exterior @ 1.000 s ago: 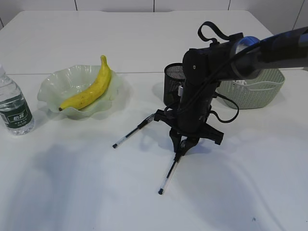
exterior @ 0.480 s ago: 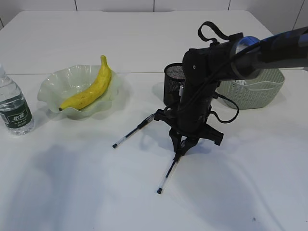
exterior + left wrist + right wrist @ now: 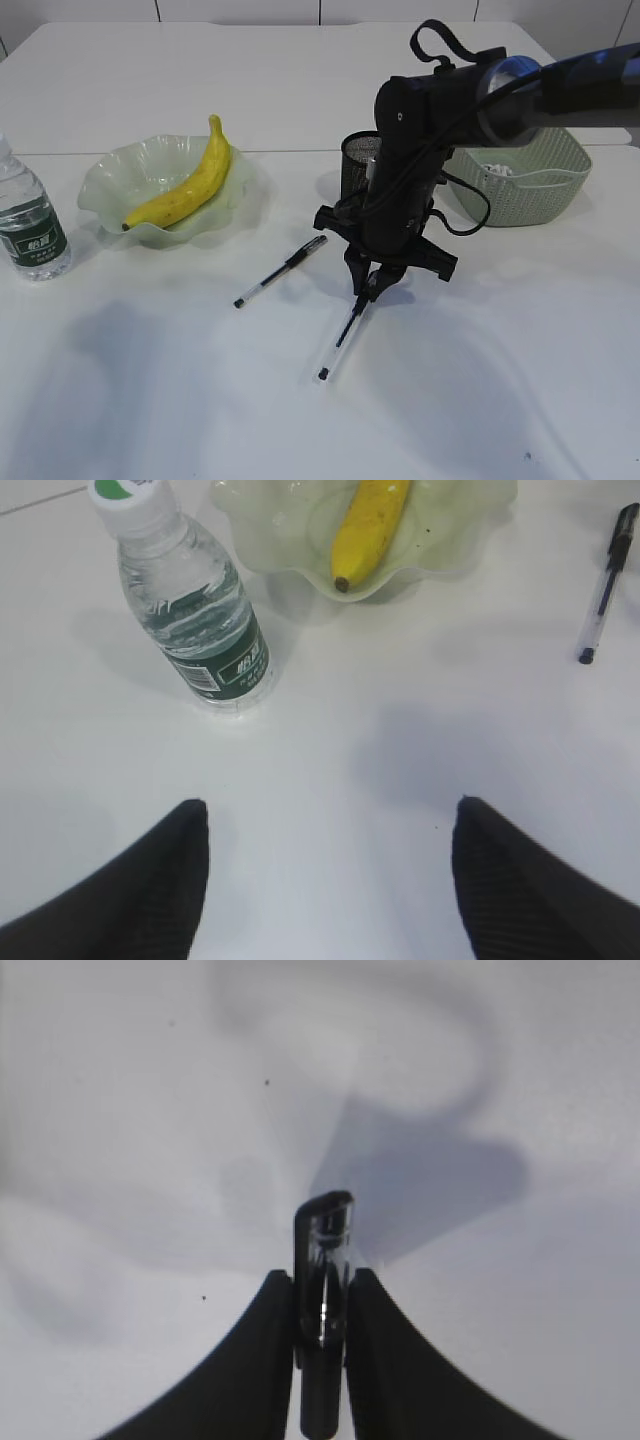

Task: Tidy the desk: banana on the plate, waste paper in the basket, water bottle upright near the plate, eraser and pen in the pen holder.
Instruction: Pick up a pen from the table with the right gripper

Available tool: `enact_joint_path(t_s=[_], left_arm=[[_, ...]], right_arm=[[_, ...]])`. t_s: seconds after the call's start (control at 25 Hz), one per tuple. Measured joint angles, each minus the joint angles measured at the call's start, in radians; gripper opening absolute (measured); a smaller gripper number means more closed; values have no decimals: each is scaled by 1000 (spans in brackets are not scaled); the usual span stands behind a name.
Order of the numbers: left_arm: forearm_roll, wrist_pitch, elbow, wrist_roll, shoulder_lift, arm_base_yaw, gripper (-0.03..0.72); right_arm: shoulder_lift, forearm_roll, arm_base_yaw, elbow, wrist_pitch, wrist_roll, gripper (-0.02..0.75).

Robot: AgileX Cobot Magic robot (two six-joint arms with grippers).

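My right gripper [image 3: 371, 289] is shut on a clear pen [image 3: 340, 340], which hangs slanted down to the left above the table; in the right wrist view the pen [image 3: 325, 1245] sits pinched between the fingers. A second pen [image 3: 282, 270] lies flat on the table to its left. The black mesh pen holder [image 3: 357, 165] stands just behind the right arm. The banana [image 3: 190, 185] lies on the pale green plate [image 3: 110, 175]. The water bottle [image 3: 30, 228] stands upright left of the plate. My left gripper [image 3: 330, 815] is open over bare table, near the bottle [image 3: 195, 610]. The eraser is out of view.
A light green woven basket [image 3: 525, 190] with white paper [image 3: 497, 170] inside stands at the right, behind the right arm. In the left wrist view the banana [image 3: 370, 525], the plate [image 3: 450, 535] and the lying pen [image 3: 603, 590] appear at the top.
The right gripper has risen and shifted slightly left with the pen; the pen's lower end has moved left and toward the plate side. The left gripper has stayed still.
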Motion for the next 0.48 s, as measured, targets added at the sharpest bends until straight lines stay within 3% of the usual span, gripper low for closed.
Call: enact_joint_path(t_s=[0.48], left_arm=[[0, 0, 0, 0, 0, 0, 538]], right_arm=[[3, 11, 0, -38, 30, -63, 123]])
